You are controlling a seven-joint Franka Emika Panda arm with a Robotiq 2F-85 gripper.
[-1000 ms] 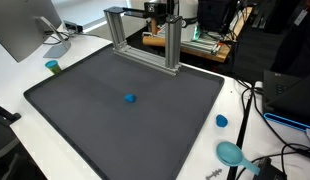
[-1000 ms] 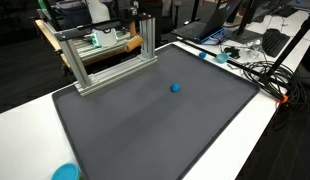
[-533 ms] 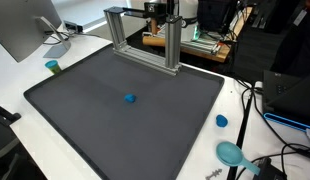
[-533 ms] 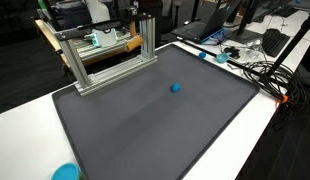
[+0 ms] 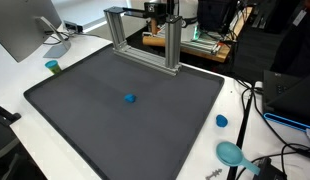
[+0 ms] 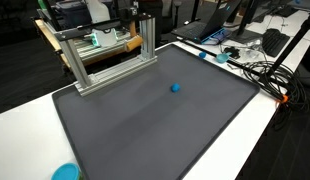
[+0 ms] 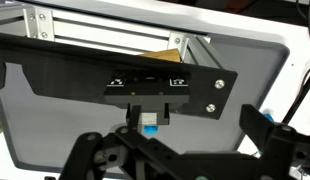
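Exterior views both showed a white bench (image 5: 85,45) (image 6: 25,130) with a big dark mat (image 5: 115,125) (image 6: 155,135) on top. The mat covered most of the bench.

A metal frame (image 5: 173,45) (image 6: 115,68) stood at the far edge of the mat. A screen (image 5: 17,30) stood on the bench at one corner, off the mat. A bunch of wires (image 6: 260,70) lay on the bench past one side of the mat.

In the wrist view, the tool (image 7: 180,165) came in from the bottom. It hung over the mat and looked toward the frame. Its two black fingers (image 7: 90,150) were spread wide apart. The blue ball on the mat showed between them, and they did not pinch a thing. I could not see the tool in the exterior views.

A round blue dish (image 5: 230,153) sat on the bench near a corner of the mat. A small green cup (image 5: 53,67) sat on the bench just beside the mat, near the screen. A little blue cap (image 5: 221,121) lay right by the mat's edge, near the dish.

The blue ball (image 5: 129,98) (image 6: 175,87) was the smallest thing. It lay on the mat near the middle. It was all alone, well apart from the frame and the cap. I could pick out the ball for sure in the wrist view.
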